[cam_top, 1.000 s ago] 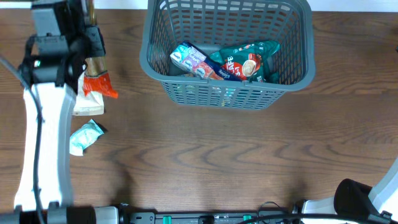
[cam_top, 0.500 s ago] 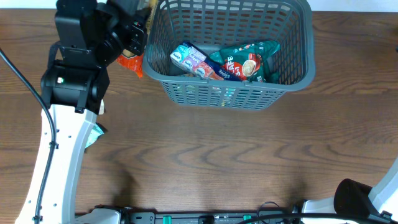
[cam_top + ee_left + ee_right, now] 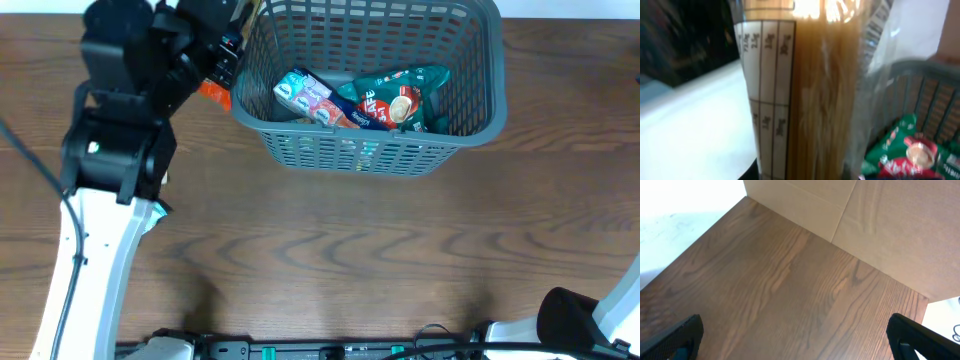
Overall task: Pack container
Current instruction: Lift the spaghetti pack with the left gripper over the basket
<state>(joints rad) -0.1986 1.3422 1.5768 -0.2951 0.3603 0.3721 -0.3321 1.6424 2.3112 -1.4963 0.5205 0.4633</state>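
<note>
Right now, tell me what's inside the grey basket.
A green packet with a red label and a white-and-blue packet lie in the basket. Anything beneath them is hidden.

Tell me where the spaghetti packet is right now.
Overhead view, upper left: the spaghetti packet is held in the left gripper, right beside the left rim of the grey basket.
</note>
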